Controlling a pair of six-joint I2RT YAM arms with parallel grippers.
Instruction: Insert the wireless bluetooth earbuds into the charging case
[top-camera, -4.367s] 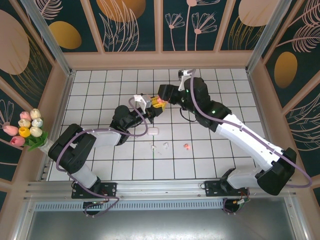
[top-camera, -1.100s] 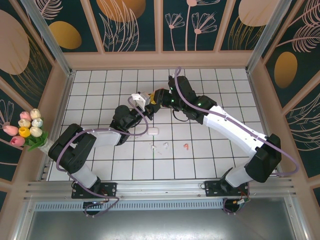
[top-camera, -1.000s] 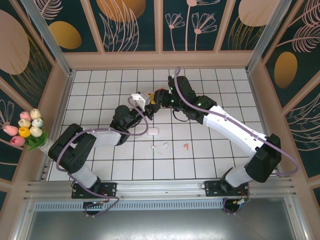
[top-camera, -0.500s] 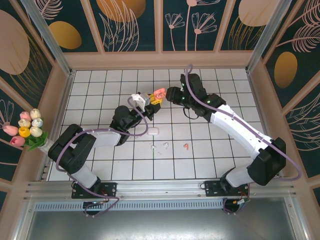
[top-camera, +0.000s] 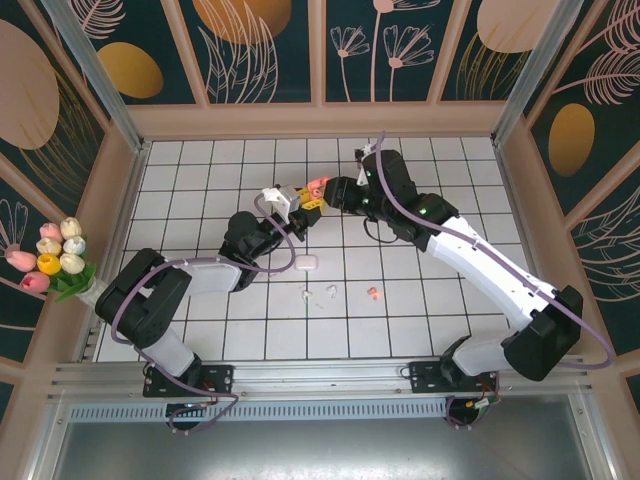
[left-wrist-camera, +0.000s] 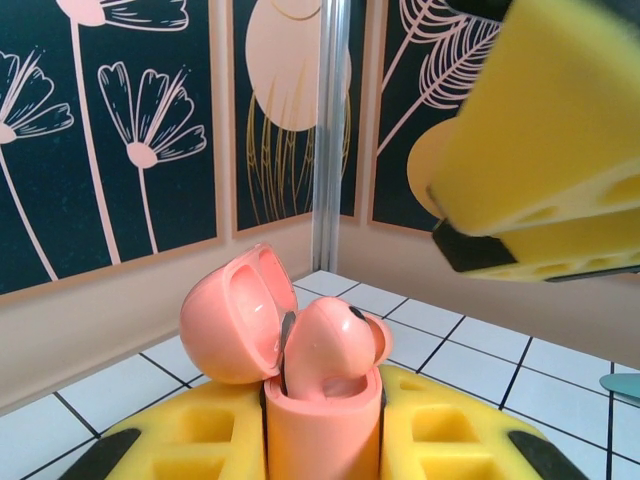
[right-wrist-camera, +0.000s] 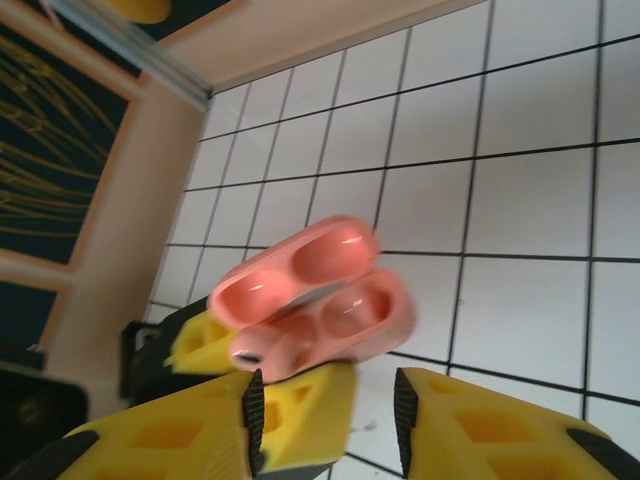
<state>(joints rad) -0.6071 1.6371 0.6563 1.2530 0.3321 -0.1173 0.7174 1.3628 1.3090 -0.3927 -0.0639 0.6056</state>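
Observation:
My left gripper (top-camera: 306, 206) is shut on a salmon-pink charging case (top-camera: 318, 188), held upright above the tiles with its lid (left-wrist-camera: 232, 315) swung open. One pink earbud (left-wrist-camera: 330, 350) sits in the case (left-wrist-camera: 322, 425), its head standing proud of the rim. My right gripper (top-camera: 336, 193) hovers just right of the case, its jaws apart with nothing between them. In the right wrist view the case (right-wrist-camera: 330, 300) lies just beyond my yellow fingertips (right-wrist-camera: 295, 405). Another pink earbud (top-camera: 372, 293) and two white earbuds (top-camera: 307, 295) (top-camera: 331, 291) lie on the tiles.
A white charging case (top-camera: 306, 262) rests on the tiled floor below the left gripper. A bunch of artificial tulips (top-camera: 55, 255) stands at the left wall. Patterned wall panels (top-camera: 270, 50) enclose the floor on three sides.
The right gripper, pressed against the case a second ago, pulled back to the right and then eased closer again, its jaws narrowing a little. The left gripper and case stayed put.

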